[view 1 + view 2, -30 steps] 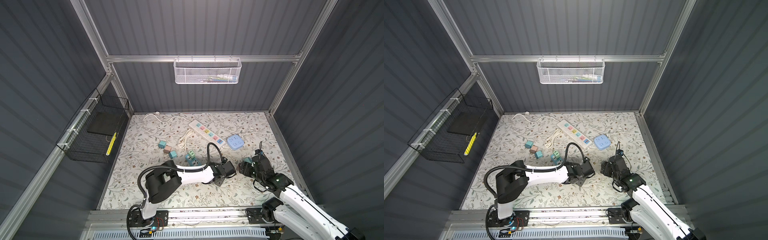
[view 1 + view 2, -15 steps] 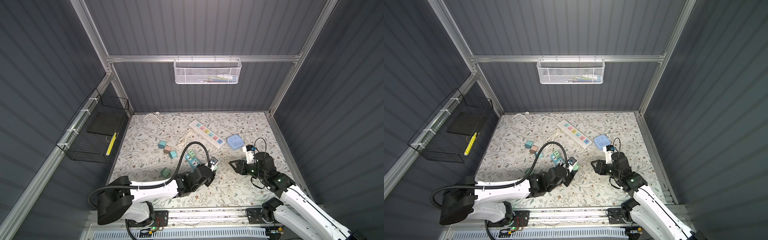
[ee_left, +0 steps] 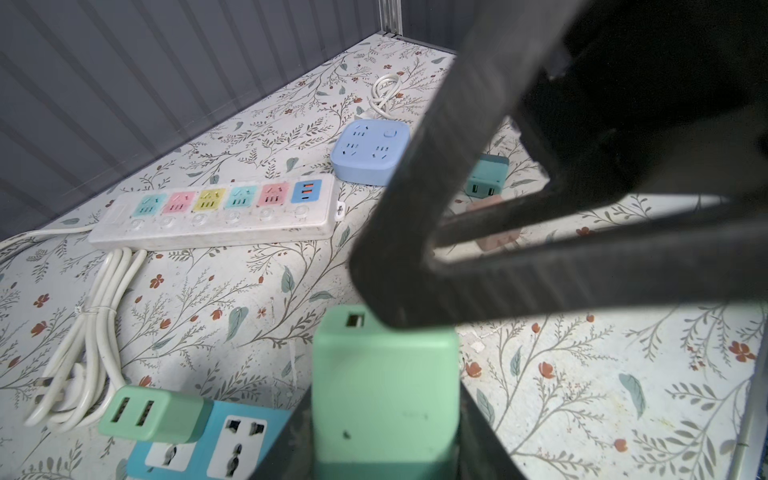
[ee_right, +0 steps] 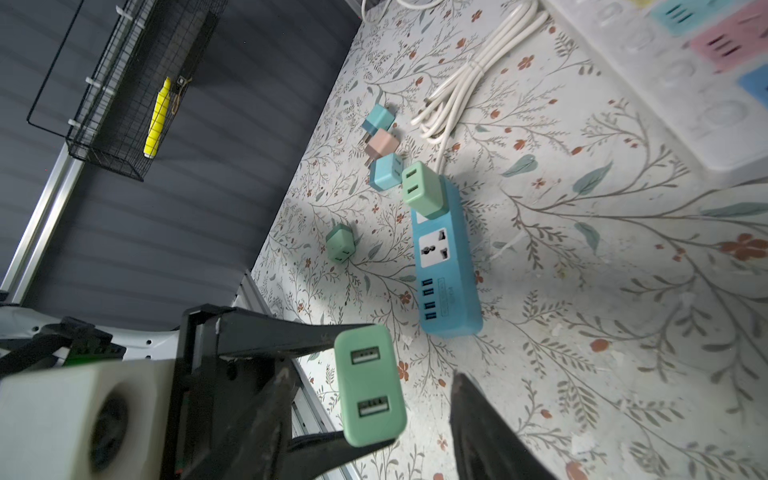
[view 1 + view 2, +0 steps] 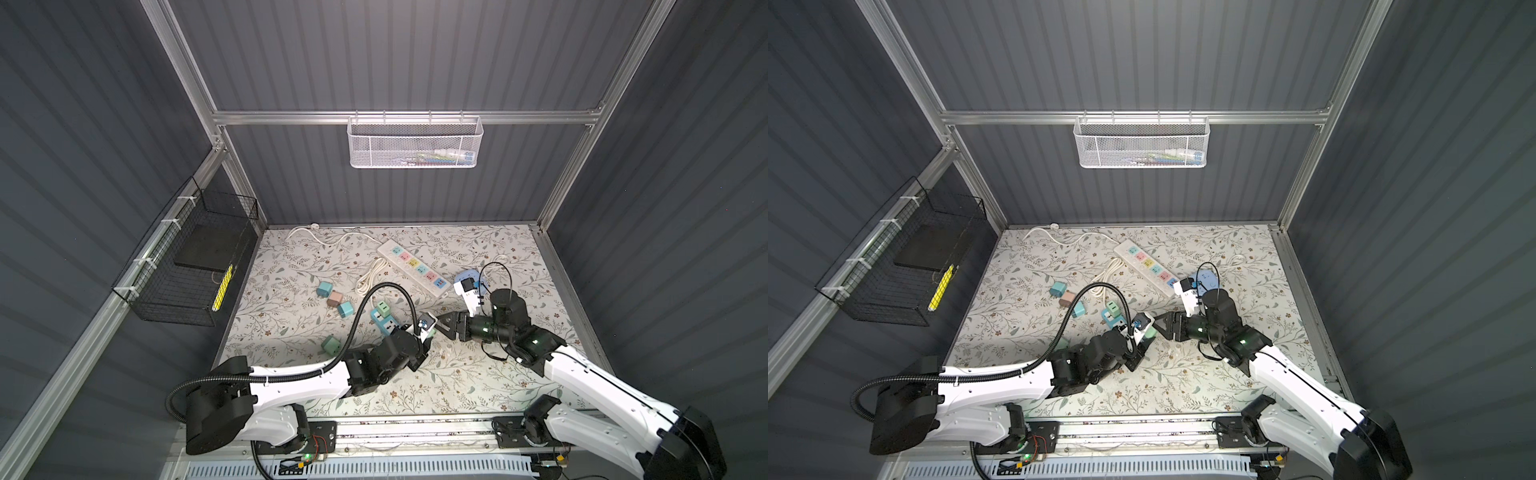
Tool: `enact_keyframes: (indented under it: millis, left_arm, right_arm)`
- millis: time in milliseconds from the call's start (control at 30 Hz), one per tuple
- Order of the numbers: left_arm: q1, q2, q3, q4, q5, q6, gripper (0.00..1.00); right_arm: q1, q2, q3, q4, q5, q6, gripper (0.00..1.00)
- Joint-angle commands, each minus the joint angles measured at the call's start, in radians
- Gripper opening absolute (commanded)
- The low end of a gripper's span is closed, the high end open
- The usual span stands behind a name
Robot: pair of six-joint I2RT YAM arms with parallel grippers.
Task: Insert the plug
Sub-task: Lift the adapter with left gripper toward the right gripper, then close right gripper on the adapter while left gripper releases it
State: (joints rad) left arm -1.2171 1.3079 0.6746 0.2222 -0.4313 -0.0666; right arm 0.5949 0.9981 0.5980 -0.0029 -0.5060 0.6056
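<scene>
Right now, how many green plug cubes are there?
3 green plug cubes: one in the left tool, one plugged into the blue plastic power strip, one loose on the floral mat. More may be hidden.

Floral-patterned table (image 5: 291, 332). Bears a white power strip (image 5: 413, 266) toward the far edge, with a coiled white cable (image 5: 369, 279) just beside it. Bears a blue socket block (image 3: 370, 151) nearer the right edge and a teal power strip (image 4: 446, 270) mid-table. Carries three small chargers (image 5: 335, 298) in a row toward the left edge, and a green charger (image 5: 331, 345) nearer the front edge.

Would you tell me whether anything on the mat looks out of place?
A teal cube charger and a pink cube charger lie tipped on their sides, prongs showing, loose near the blue plastic power strip.
</scene>
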Motion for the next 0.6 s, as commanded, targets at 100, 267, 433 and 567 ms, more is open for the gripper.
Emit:
enact_keyframes:
  millis: [100,267,433,567]
  left_arm:
    - [-0.004,-0.047,0.005,0.035,-0.020,-0.010,0.09]
    - [-0.004,-0.050,0.003,0.042,0.001,-0.015,0.09]
    - [-0.003,-0.049,0.005,0.031,0.003,-0.025,0.11]
    - [-0.004,-0.056,-0.003,0.033,-0.011,-0.048,0.29]
  right_arm:
    - [0.047,0.036,0.020,0.042,-0.002,0.004,0.60]
    - [0.060,0.060,0.022,0.075,0.001,0.013,0.52]
    - [0.068,0.083,0.039,0.085,-0.003,0.017,0.37]
    - [0.074,0.084,0.042,0.098,-0.001,0.028,0.27]
